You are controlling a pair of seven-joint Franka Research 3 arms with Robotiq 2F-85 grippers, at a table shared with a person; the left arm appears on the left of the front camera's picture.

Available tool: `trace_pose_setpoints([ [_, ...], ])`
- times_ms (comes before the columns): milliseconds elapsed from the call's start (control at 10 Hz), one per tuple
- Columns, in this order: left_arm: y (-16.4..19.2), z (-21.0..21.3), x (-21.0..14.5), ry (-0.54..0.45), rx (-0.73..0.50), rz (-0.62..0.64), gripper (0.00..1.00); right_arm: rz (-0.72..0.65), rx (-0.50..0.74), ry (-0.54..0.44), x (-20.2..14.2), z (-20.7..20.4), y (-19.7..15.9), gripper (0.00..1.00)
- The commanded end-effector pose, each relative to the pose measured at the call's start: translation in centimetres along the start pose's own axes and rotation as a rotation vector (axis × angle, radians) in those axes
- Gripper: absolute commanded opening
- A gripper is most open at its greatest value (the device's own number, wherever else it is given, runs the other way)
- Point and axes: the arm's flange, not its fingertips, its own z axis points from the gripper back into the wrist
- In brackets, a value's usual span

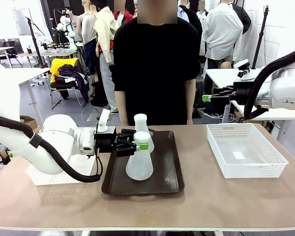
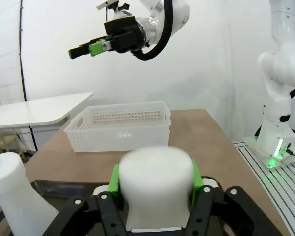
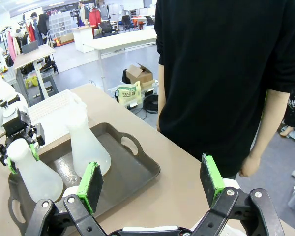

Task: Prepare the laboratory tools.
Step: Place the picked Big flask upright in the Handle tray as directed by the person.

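The left gripper (image 1: 137, 143) pinches the near Erlenmeyer flask (image 1: 139, 161) by its neck (base on the brown tray (image 1: 173, 179)); the second flask (image 1: 141, 125) stands just beyond. The right gripper (image 3: 152, 179) hangs spread wide.

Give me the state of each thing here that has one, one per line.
Left end effector: shut on near flask's neck.
Right end effector: open, empty, raised off the table.
Near flask: upright on tray, gripped.
Far flask: upright on tray, free.
Tray: flat on table.
Right basket: upright, nothing visible inside.
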Motion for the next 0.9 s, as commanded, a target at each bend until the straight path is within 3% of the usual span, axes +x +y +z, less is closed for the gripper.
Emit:
trace_pose_setpoints([
  [0,-0.3,1.0,1.0,0.049,0.038,-0.003,1.00,-0.008,0.001,0.012,0.1,0.0,0.1,1.00],
  [500,-0.9,2.4,2.4,0.143,0.033,0.035,1.00,-0.008,0.001,0.012,0.1,0.0,0.1,1.00],
  [600,-0.8,2.3,2.1,0.177,-0.024,0.073,1.00,-0.008,0.001,0.012,0.1,0.0,0.1,1.00],
  [700,-0.3,2.1,1.7,0.110,0.044,0.003,1.00,-0.008,0.001,0.012,0.1,0.0,0.1,1.00],
  [800,-0.3,2.1,1.7,0.110,0.044,0.003,1.00,-0.008,0.001,0.012,0.1,0.0,0.1,1.00],
])
